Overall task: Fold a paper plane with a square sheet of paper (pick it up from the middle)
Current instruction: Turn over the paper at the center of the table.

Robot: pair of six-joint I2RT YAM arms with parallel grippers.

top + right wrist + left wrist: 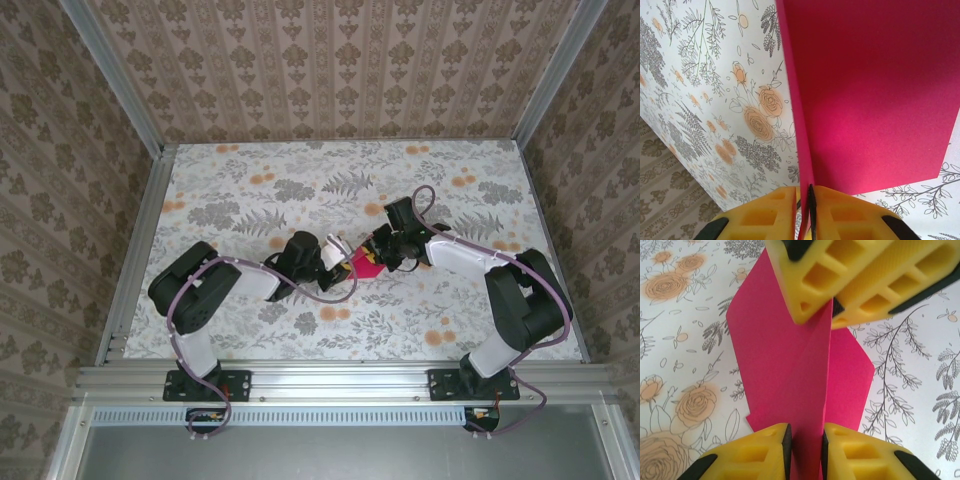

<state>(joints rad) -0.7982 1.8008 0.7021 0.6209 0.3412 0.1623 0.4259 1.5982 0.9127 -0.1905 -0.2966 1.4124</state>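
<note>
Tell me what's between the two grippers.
The paper, between the fingers of both: left gripper below, right gripper above, in the left wrist view.

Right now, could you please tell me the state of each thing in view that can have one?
pink paper sheet: folded along a crease, not flat, loosely between open fingers at two opposite ends.
left tool: opening around the pink paper sheet.
right tool: slightly open around the pink paper sheet.
</note>
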